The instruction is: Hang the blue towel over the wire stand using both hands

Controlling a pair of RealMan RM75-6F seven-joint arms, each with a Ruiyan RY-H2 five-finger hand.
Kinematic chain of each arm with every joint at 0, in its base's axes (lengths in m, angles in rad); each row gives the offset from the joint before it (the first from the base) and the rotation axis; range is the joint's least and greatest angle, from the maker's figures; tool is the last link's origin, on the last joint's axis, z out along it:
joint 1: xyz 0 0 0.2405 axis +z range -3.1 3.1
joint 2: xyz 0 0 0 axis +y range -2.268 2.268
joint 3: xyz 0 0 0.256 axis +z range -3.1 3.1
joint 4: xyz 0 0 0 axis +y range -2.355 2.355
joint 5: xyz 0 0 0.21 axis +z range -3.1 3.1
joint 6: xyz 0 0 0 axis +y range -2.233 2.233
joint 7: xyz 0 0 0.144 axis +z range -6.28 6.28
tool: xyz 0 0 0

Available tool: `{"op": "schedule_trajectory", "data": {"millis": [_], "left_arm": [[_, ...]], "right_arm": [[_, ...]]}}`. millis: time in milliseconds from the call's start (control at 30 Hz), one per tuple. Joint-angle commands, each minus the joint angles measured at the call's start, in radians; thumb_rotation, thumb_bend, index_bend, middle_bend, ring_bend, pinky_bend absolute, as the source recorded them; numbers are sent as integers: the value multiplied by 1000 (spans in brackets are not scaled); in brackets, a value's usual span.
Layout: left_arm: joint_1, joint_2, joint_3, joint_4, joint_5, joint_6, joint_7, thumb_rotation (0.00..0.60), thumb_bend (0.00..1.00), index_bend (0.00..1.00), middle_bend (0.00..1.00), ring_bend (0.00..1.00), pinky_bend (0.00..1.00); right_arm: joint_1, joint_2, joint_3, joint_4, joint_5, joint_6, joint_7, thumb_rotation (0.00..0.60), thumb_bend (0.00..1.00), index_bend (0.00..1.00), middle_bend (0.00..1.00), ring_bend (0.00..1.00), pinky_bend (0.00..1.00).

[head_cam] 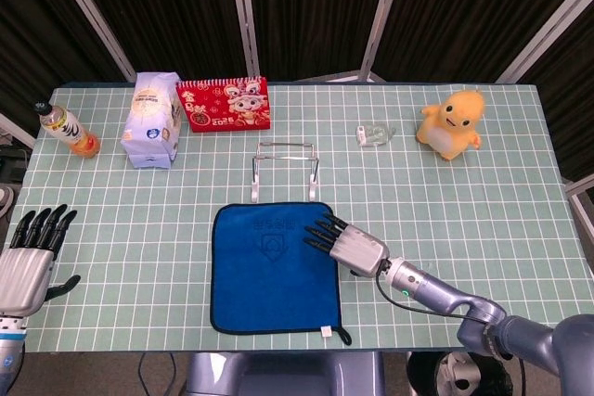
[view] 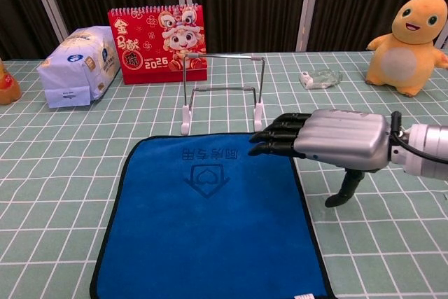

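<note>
The blue towel (head_cam: 269, 268) (view: 210, 215) lies flat on the table's near middle, black-edged. Just behind it stands the wire stand (head_cam: 286, 166) (view: 222, 92), upright and bare. My right hand (head_cam: 348, 246) (view: 329, 141) hovers over the towel's far right corner, fingers stretched out flat toward the left and thumb pointing down, holding nothing. My left hand (head_cam: 30, 255) is at the table's near left edge, far from the towel, fingers spread and empty; the chest view does not show it.
Along the back stand a red calendar (head_cam: 225, 104), a white-blue packet (head_cam: 154, 120), a bottle (head_cam: 67, 129), a small clear object (head_cam: 374, 134) and an orange plush toy (head_cam: 451, 123).
</note>
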Motion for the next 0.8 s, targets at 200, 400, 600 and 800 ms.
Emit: {"op": "schedule_trajectory", "data": {"millis": [200,400,600,800], "left_arm": [[-15,-5,2,2,-12,-23,4,600,0,0,0,0,0],[-16,-6,3,2,-13,-20,5,600,0,0,0,0,0],[-15,-5,7,0,-10,-13,3,600,0,0,0,0,0],[-17,-6,8,2,-12,-14,5,600,0,0,0,0,0]], "right_arm": [[22,-41,-16,23,27,16,-18,600,0,0,0,0,0],[31,-57,-26,30,44,26,-17,600,0,0,0,0,0],[46,-85,-25,35,66,35,-23,600,0,7,0,0,0],[61,-105,-26,40,84,28,-34,600,0,17,0,0,0]]}}
